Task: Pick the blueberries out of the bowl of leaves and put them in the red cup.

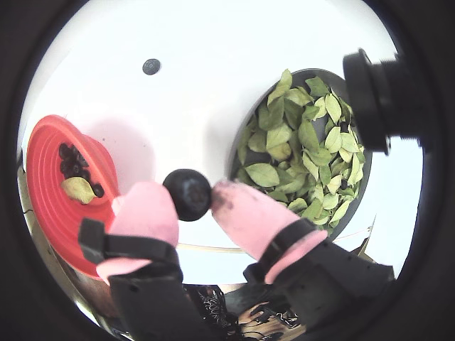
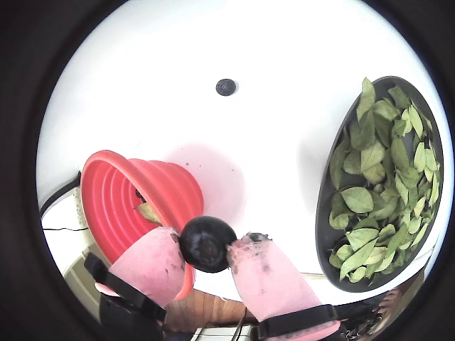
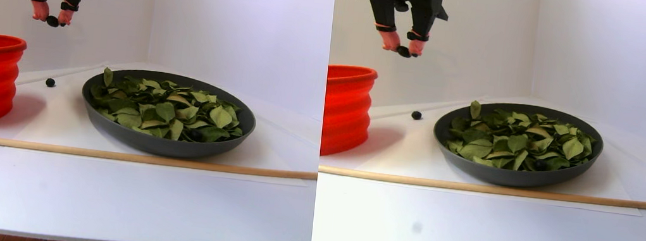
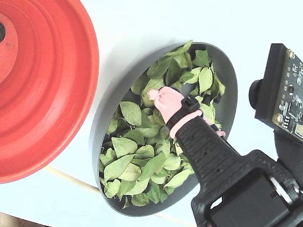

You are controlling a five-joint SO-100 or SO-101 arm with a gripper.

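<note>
White table; gripper pinches blueberry, cup cropped.

Pink fingertips w/ black bands, blue-black berry, red-orange cup w/ ringed inside, dark grey bowl, green leaves, white table

Bright, even, washed-out light; soft shadows; fisheye wrist views with black vignetted edges.

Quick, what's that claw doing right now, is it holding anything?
Gripper: closed on one blueberry, pinched between its two pink fingertips, held up in the air.
</note>
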